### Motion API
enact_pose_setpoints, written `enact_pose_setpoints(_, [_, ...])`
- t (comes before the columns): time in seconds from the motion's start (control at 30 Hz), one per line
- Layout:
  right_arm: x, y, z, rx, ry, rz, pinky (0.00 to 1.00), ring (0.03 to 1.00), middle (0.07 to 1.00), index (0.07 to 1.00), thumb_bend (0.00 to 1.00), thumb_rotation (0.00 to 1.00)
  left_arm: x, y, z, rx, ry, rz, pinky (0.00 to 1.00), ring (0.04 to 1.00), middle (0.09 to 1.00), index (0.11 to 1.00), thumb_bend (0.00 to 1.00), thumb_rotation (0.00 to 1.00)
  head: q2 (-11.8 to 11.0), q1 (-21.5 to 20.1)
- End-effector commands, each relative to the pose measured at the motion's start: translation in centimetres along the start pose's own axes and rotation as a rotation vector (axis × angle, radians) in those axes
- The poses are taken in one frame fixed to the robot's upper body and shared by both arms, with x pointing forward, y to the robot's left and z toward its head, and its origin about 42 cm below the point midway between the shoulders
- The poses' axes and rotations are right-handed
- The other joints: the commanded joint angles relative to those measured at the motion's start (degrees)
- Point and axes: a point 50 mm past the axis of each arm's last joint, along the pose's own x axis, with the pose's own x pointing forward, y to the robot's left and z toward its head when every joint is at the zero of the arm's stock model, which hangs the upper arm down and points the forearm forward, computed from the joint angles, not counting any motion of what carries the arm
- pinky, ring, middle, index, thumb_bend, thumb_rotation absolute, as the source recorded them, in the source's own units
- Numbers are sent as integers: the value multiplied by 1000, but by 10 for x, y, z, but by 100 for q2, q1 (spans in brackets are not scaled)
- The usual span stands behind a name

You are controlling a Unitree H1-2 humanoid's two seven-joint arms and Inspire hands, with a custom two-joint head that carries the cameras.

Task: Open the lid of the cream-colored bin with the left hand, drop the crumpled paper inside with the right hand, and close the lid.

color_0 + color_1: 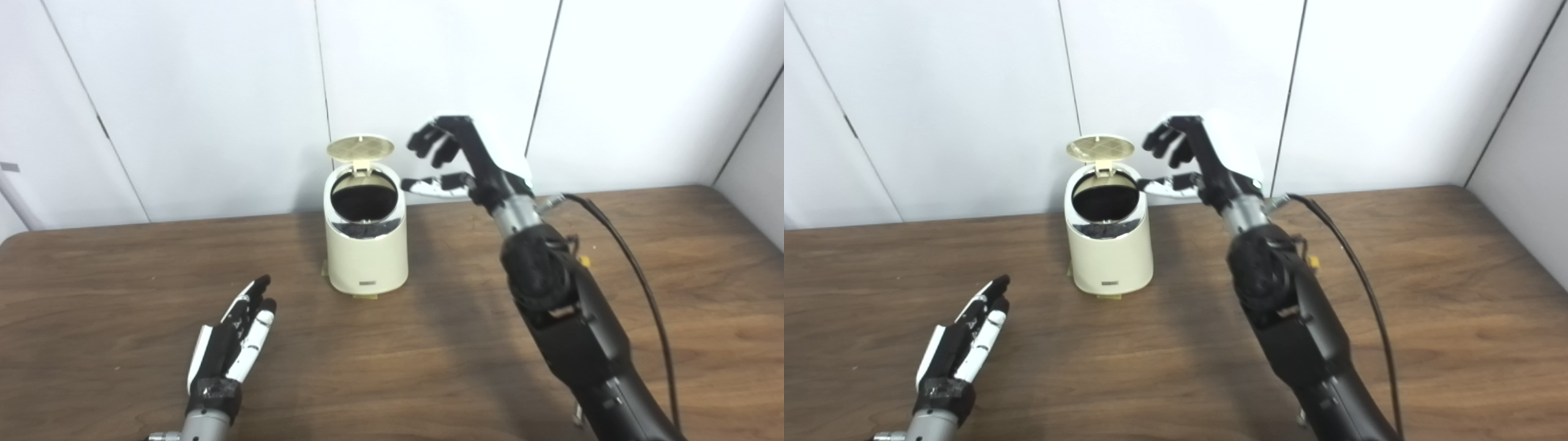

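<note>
We see a wooden table (674,294) running the full width of the scene, with white wall panels (202,92) behind it. Our right arm (569,318) reaches from the near right edge toward the far middle, a black cable (637,269) trailing beside it. The cream-colored bin (366,251) stands upright on the far middle of the table, left of that arm. Its lid (360,147) is tipped up and back on its hinge, so the dark round opening faces us; we cannot tell what lies inside. Our right hand (456,165) is raised in the air just right of the bin's top, level with the lid, its fingers (429,144) spread and curled loosely, its thumb (432,185) pointing toward the bin's rim; it holds nothing. Our left hand (236,334) is low over the near left part of the table, well apart from the bin, fingers stretched out straight and pointing toward it, empty. We cannot see the crumpled paper in either view.
</note>
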Motion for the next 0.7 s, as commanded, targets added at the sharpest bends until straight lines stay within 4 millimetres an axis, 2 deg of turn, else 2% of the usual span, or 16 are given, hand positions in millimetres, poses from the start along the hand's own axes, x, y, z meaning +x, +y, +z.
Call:
enact_pose_setpoints(0.0, [-3,-21,-7,-4,-5,-46,373,394,500,513,502,0,13,6,22,0,-104,-2,988,976,963,950,465,656,9,-2])
enact_pose_setpoints(0.17, [-33,-25,-31,45,82,-57,347,403,487,512,500,0,21,18,32,8,-130,6,985,977,964,959,462,669,2,92])
enact_pose_setpoints(0.27, [-51,-24,-39,124,147,-49,349,410,478,559,496,0,31,23,42,15,-155,13,985,975,957,954,459,660,-8,136])
enact_pose_setpoints(0.33, [-60,-22,-42,166,197,-27,418,409,481,568,507,0,37,24,50,40,-172,8,995,971,949,953,452,673,-12,146])
enact_pose_setpoints(0.37, [-65,-21,-43,181,226,-8,473,504,564,534,509,76,41,23,56,57,-181,2,992,964,944,948,457,675,-16,155])
enact_pose_setpoints(0.4, [-70,-19,-45,203,247,7,580,650,698,710,583,337,45,22,62,70,-190,-5,980,958,939,942,463,679,-17,172])
enact_pose_setpoints(0.47, [-78,-13,-50,254,278,19,645,734,783,800,605,505,53,20,73,100,-209,-16,972,954,938,938,464,686,-34,206])
enact_pose_setpoints(0.53, [-86,-7,-54,316,305,5,651,757,824,835,617,597,61,17,82,133,-228,-27,969,953,938,936,459,694,-42,229])
enact_pose_setpoints(0.67, [-104,6,-67,485,344,-35,798,843,884,887,593,726,77,12,102,204,-267,-57,927,947,942,941,442,731,-48,249])
